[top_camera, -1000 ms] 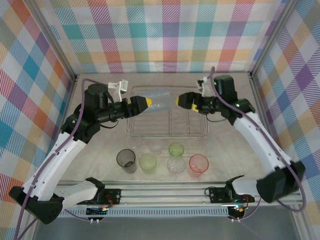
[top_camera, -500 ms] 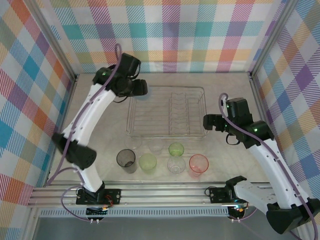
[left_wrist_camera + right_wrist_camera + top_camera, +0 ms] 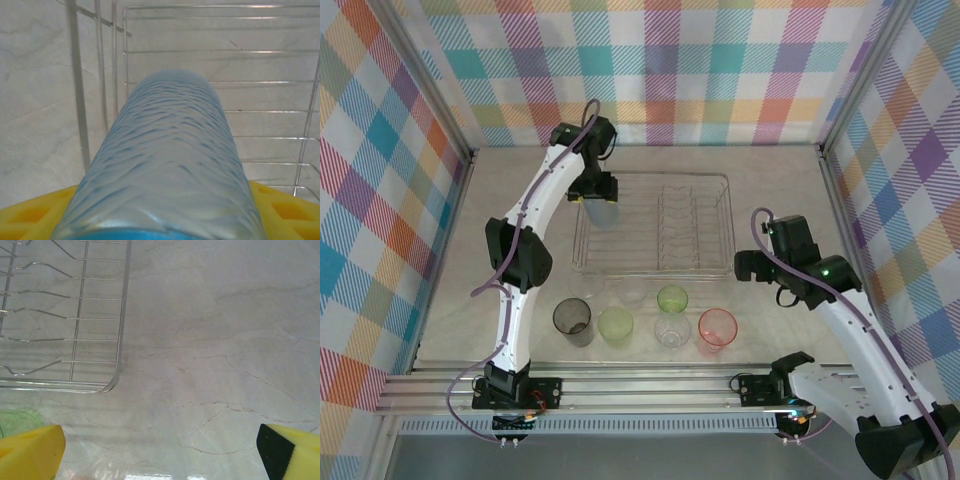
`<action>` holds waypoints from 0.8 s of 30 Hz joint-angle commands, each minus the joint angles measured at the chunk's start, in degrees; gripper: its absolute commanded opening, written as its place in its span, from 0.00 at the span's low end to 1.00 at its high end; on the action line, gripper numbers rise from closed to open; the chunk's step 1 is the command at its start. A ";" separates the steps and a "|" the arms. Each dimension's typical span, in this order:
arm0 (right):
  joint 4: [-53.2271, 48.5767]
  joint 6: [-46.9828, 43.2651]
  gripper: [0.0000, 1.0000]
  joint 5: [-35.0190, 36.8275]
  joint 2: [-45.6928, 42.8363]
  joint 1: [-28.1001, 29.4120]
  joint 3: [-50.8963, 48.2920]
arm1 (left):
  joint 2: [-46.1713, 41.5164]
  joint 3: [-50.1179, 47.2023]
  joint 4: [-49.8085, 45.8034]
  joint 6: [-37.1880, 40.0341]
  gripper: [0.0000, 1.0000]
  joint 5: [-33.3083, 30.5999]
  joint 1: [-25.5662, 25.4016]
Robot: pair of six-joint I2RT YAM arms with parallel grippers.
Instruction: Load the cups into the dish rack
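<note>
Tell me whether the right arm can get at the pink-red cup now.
Probably yes: the right gripper hangs open beside the dish rack's near corner, and the pink-red cup stands unobstructed at the row's right end.

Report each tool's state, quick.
Left tool: shut on the blue cup, over the rack.
Right tool: open, holding nothing.
</note>
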 commanded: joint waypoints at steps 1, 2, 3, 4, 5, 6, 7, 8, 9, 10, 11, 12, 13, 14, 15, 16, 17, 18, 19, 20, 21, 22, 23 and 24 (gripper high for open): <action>0.24 -1.30 0.99 0.31 -0.81 -0.21 -0.92 | 1.43 3.82 -1.34 1.36 0.00 -0.79 -0.02; 0.42 -1.11 0.99 0.27 -0.93 -0.19 -1.15 | 2.00 4.23 -1.04 1.41 0.00 -1.66 -0.02; 0.65 -1.08 0.99 0.09 -0.99 -0.24 -1.37 | 2.38 4.27 -0.46 1.41 0.00 -2.17 -0.02; 0.82 -0.82 0.99 0.01 -0.90 -0.21 -1.55 | 2.64 4.27 0.01 1.41 0.00 -2.59 -0.02; 1.15 -0.54 0.99 -0.21 -0.88 -0.19 -1.85 | 2.81 4.27 0.62 1.33 0.00 -3.17 -0.02; 1.43 -0.41 0.99 -0.76 -0.65 -0.19 -2.02 | 3.09 4.27 1.19 1.09 0.00 -3.76 -0.02; 1.62 -0.13 0.99 -1.35 -0.56 -0.21 -2.08 | 3.43 4.39 1.47 0.90 0.00 -4.28 -0.02; 2.07 0.00 0.99 -1.86 -0.40 -0.19 -2.22 | 4.00 5.01 1.42 0.63 0.00 -4.98 0.06; 2.19 0.06 0.99 -2.43 -0.31 -0.19 -2.26 | 4.79 6.12 1.05 0.47 0.00 -5.32 0.07; 2.19 0.03 0.99 -2.82 -0.20 -0.19 -2.26 | 5.54 7.28 0.62 0.36 0.00 -5.54 0.15; 2.11 0.17 0.99 -2.99 -0.11 -0.21 -2.25 | 6.46 8.60 0.08 0.19 0.00 -5.72 0.15; 2.06 0.27 0.99 -2.94 -0.04 -0.21 -2.26 | 7.14 9.62 -0.17 0.09 0.00 -5.66 0.24; 2.01 0.27 0.99 -2.94 -0.20 -0.19 -2.26 | 7.40 10.09 -0.05 0.09 0.00 -5.64 0.24; 2.14 0.30 0.99 -3.02 -0.27 -0.21 -2.31 | 7.71 10.24 0.31 0.09 0.00 -5.31 0.24; 2.31 0.45 0.99 -3.23 -0.32 -0.21 -2.40 | 7.79 10.25 0.84 0.09 0.00 -4.86 0.26; 2.52 0.45 0.99 -3.52 -0.37 -0.19 -2.47 | 7.98 10.25 1.24 0.09 0.00 -4.83 0.24; 2.77 0.34 0.99 -4.00 -0.36 -0.21 -2.61 | 8.19 10.25 1.64 -0.06 0.00 -5.04 0.24; 2.95 0.31 0.99 -4.33 -0.29 -0.19 -2.70 | 8.40 10.37 1.97 -0.17 0.00 -5.41 0.29; 3.10 0.36 0.99 -4.62 -0.20 -0.21 -2.70 | 8.62 10.62 2.09 -0.17 0.00 -5.75 0.33; 3.23 0.31 0.99 -4.86 -0.14 -0.19 -2.75 | 8.95 11.00 2.11 -0.17 0.00 -6.06 0.40; 3.33 0.36 0.99 -5.17 -0.03 -0.19 -2.88 | 9.40 11.42 2.01 -0.26 0.00 -6.43 0.42; 3.33 0.36 0.99 -5.37 0.06 -0.22 -2.84 | 9.80 11.85 1.87 -0.26 0.00 -6.51 0.50; 3.36 0.28 0.99 -5.53 0.20 -0.20 -2.86 | 10.13 12.39 1.61 -0.18 0.00 -6.51 0.51; 3.37 0.27 0.99 -5.66 0.38 -0.19 -2.80 | 10.46 12.83 1.42 -0.17 0.03 -6.50 0.59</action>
